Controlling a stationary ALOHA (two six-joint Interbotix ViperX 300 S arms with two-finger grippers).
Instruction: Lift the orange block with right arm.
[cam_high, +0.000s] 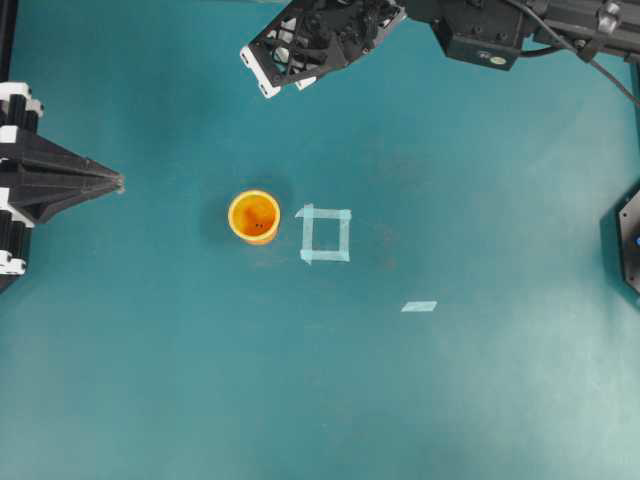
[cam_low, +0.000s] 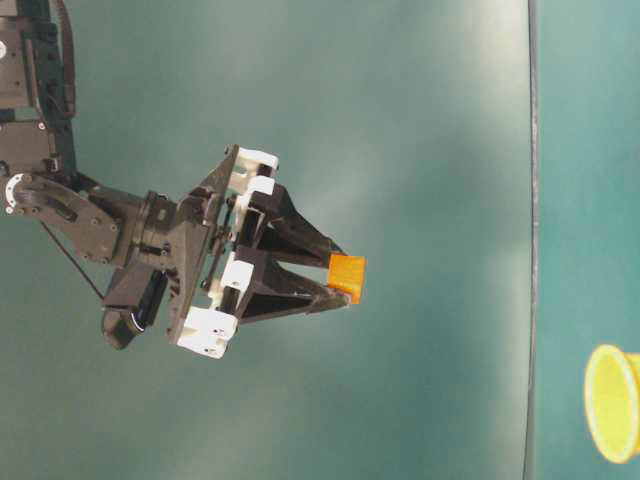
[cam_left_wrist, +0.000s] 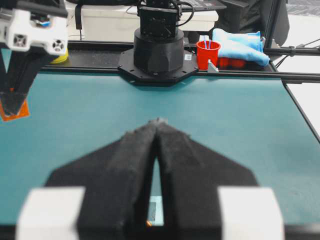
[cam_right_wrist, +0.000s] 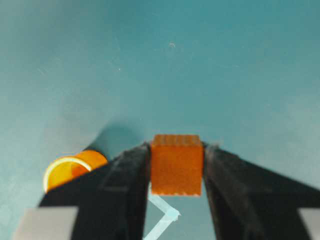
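The orange block (cam_right_wrist: 176, 165) is a small orange cube clamped between the two black fingers of my right gripper (cam_right_wrist: 176, 150). The table-level view shows the right gripper (cam_low: 343, 280) holding the block (cam_low: 348, 277) high above the table. In the overhead view the right gripper (cam_high: 283, 72) is at the top and hides the block. The left wrist view shows the block (cam_left_wrist: 14, 111) at the far left under the right gripper's fingers (cam_left_wrist: 15, 85). My left gripper (cam_high: 118, 183) is shut and empty at the left edge, its tips (cam_left_wrist: 158, 121) together.
A round yellow-orange cup (cam_high: 254, 216) stands upright mid-table, also in the right wrist view (cam_right_wrist: 67, 170). A tape square (cam_high: 326, 233) lies right of it and a tape strip (cam_high: 419, 306) farther right. A black arm base (cam_left_wrist: 159, 50) and red cup (cam_left_wrist: 207, 54) sit beyond the table.
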